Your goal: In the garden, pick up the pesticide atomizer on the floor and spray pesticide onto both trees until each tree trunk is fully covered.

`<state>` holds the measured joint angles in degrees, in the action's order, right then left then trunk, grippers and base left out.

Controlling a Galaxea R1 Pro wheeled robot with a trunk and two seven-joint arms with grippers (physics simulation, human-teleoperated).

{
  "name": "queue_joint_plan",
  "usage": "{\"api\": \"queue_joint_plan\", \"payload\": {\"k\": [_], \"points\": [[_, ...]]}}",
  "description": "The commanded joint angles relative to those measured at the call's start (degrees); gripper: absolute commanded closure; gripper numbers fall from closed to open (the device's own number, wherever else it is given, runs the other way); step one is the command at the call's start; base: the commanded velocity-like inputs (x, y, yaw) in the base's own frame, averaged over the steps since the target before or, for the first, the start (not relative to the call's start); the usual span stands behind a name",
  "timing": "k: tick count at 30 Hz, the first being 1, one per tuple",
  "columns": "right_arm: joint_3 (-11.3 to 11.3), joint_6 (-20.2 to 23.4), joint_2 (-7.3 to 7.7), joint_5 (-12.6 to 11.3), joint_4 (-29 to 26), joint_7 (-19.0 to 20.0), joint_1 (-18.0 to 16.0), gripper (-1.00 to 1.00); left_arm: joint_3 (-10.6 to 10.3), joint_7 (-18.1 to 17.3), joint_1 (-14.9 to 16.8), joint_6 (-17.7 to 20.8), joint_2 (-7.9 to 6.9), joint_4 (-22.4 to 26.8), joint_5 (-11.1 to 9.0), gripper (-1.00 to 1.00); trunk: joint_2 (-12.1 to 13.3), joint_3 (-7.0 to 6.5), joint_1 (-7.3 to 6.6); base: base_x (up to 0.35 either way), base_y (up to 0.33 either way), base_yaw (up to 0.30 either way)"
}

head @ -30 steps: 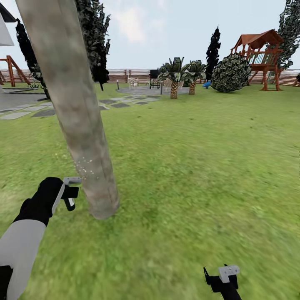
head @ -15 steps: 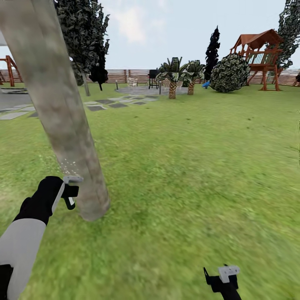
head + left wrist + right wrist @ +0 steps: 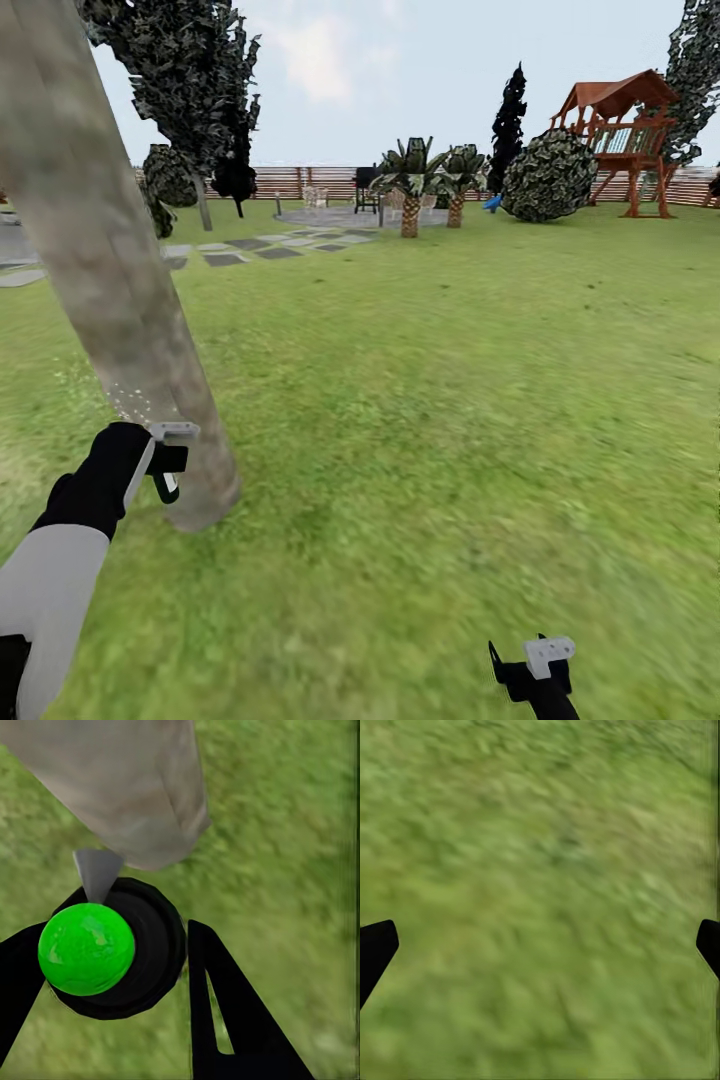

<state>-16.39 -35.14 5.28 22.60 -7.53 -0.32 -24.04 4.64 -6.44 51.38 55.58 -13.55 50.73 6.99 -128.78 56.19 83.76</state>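
Left tool [image 3: 165, 460] is clamped on the pesticide atomizer [image 3: 112, 949], its nozzle aimed at the tree trunk [image 3: 110, 290] just ahead, pale droplets speckling the bark. Right tool [image 3: 535, 670] hangs spread and empty over grass. Aimed this low, spray could miss the upper trunk.

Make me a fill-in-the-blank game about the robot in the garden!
1. The left gripper holds the atomizer, which has a ____ ball on top.
2. Its nozzle points at the tree ____.
3. The right gripper is open over the ____.
4. The playhouse has a ____ roof.

Missing words: green; trunk; grass; red
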Motion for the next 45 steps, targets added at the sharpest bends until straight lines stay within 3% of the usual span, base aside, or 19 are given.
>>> {"api": "queue_joint_plan", "payload": {"k": [1,10,16,27,31,32,34,37,39,41,45], "points": [[-0.48,-0.19,-0.01,0.60,0.06,-0.03,-0.04,-1.00,0.11,-0.59,0.04,0.23,0.02,0.10,0.65,1.00,-0.02,0.05,0.00,0.132,-0.275,0.087],[-0.43,-0.19,-0.01,0.64,0.06,-0.03,-0.04,-1.00,0.41,-0.59,-0.08,0.39,-0.41,2.44,0.74,1.00,-0.02,0.05,0.00,0.071,-0.275,0.256],[-0.40,-0.19,-0.01,0.69,0.06,-0.03,-0.04,-1.00,0.56,-0.59,-0.64,0.34,-2.31,2.44,0.73,1.00,-0.02,0.05,0.00,0.000,-0.275,0.277],[-0.40,-0.19,-0.01,0.69,0.06,-0.03,-0.04,-1.00,0.47,-0.59,-0.66,0.32,-1.47,2.44,0.63,1.00,-0.02,0.05,0.00,0.172,-0.209,0.073],[-0.40,-0.19,-0.01,0.69,0.08,-0.03,-0.04,-1.00,0.70,-0.59,-0.94,0.24,-2.71,2.38,0.73,1.00,-0.02,0.05,0.00,0.330,-0.017,0.075],[-0.40,-0.19,-0.01,0.69,0.09,-0.03,-0.04,-1.00,1.80,-0.62,-0.99,0.11,-4.27,2.20,0.74,1.00,-0.02,0.05,0.00,0.333,-0.002,0.247],[-0.40,-0.19,-0.01,0.69,0.13,-0.03,-0.04,-1.00,2.54,-0.63,-1.01,-0.03,-4.90,1.81,0.74,1.00,-0.02,0.05,0.00,0.276,-0.001,0.265],[-0.40,-0.19,-0.01,0.69,0.14,-0.03,-0.04,-1.00,2.35,-0.54,-1.02,-0.17,-4.29,1.49,0.60,1.00,-0.02,0.05,0.00,0.058,-0.032,0.274],[-0.40,-0.19,-0.01,0.69,0.15,-0.03,-0.04,-1.00,2.25,-0.51,-1.05,-0.26,-2.09,1.45,0.69,1.00,-0.02,0.05,0.00,-0.106,-0.197,0.277],[-0.40,-0.19,-0.01,0.69,0.13,-0.03,-0.04,-1.00,2.23,-0.51,-1.10,-0.29,-0.85,1.44,0.73,1.00,-0.02,0.05,0.00,-0.027,-0.252,0.277],[-0.40,-0.19,-0.01,0.69,0.15,0.01,-0.04,-1.00,2.14,-0.63,-4.42,-0.50,-0.74,1.87,0.68,1.00,-0.02,0.05,0.00,-0.002,-0.089,0.277]]}}
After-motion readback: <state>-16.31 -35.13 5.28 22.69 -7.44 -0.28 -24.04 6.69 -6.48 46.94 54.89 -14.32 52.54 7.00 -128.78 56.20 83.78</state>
